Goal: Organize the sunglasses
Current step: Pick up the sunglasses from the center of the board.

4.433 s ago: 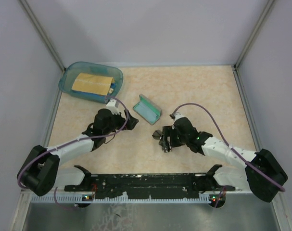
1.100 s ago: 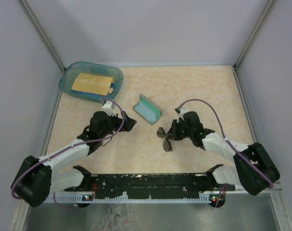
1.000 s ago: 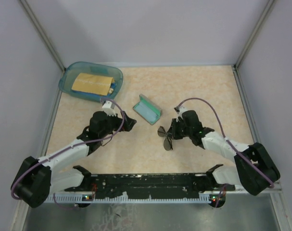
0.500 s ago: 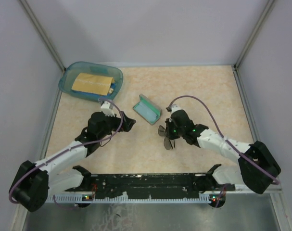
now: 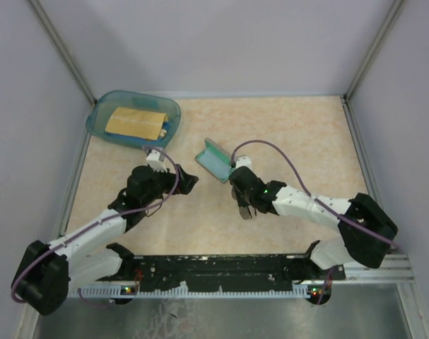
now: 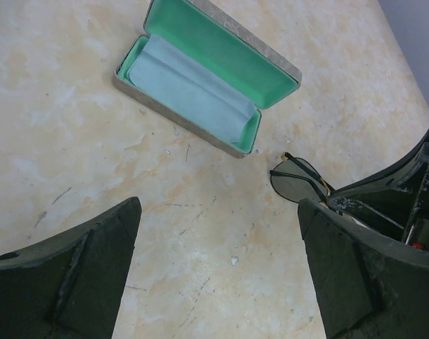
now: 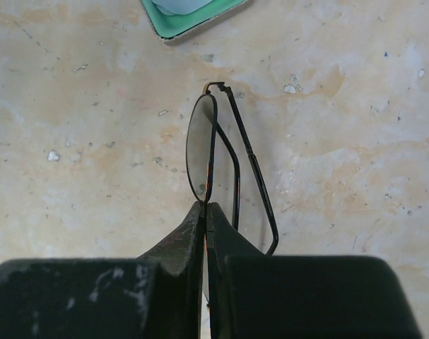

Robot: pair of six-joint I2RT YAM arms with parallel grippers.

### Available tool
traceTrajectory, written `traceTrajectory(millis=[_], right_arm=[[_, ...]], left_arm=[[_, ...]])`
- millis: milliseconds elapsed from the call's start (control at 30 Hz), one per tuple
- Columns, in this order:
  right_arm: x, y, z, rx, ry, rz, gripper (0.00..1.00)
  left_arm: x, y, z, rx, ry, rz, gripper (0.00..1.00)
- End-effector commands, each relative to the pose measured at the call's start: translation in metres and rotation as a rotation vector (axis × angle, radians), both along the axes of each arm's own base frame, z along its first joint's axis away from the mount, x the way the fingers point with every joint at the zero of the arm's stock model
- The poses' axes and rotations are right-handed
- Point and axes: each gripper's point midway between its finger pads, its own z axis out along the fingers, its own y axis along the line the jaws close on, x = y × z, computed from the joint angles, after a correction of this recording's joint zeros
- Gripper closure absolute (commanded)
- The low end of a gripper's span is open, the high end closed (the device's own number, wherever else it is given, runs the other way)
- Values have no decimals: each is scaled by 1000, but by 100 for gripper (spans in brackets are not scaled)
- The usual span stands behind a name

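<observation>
Left arm (image 5: 94,229) is stretching diagonally forward from its base, wrist angling inward. Left gripper (image 5: 188,181) is hanging wide open, its two dark fingers (image 6: 80,275) standing well apart, nothing between them. Right arm (image 5: 306,206) is lying low and reaching inward toward the centre, elbow out at the side. Right gripper (image 7: 205,206) is pointing down, its fingers (image 7: 179,247) pressing flat together and pinching the thin dark wire-framed sunglasses (image 7: 200,152) at the frame, the pair sticking out just ahead of the fingertips.
</observation>
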Motion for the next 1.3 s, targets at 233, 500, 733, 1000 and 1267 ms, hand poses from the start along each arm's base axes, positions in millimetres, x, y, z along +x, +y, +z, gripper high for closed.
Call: traceTrajectory(millis=[233,500,733,1000,1267], right_arm=[[18,-4,26,-174,-162,-78,100],[19,-10,24,-275,-191,-111,100],[21,-26,30,-443,-258,-186,100],[25,-42,41,-704,-361,-265,100],[25,-41,42,-765,-374,-278,100]], left_arm=[[-3,6,7,2,-25,14,2],[-4,9,8,6,-29,22,2],[-5,19,17,14,-51,61,2],[-7,27,24,-2,-89,97,2],[-8,31,25,4,-92,109,1]])
